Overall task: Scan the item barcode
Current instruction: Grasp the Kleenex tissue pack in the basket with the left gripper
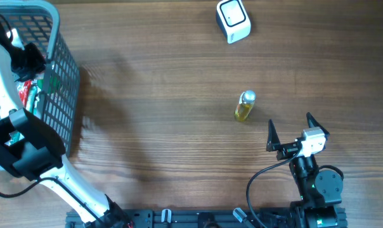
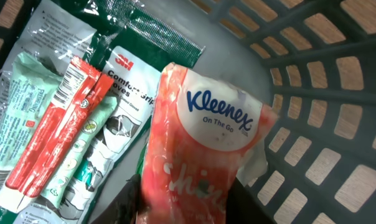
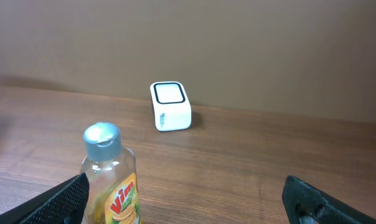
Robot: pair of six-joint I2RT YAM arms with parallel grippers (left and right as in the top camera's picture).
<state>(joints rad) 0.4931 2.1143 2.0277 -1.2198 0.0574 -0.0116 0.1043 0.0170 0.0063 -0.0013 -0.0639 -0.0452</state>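
Two tools differ: the left tool (image 2: 187, 208) clenches a Kleenex pack (image 2: 206, 137) inside the basket (image 2: 337, 74); the right tool (image 1: 289, 123) gapes released, near the bottle (image 1: 244, 107).

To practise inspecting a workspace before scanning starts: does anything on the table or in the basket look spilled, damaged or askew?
Nothing is spilled or broken. The Vim bottle stands upright with its cap on. Some packets look creased, with the Kleenex pack slanting over the others in the basket.
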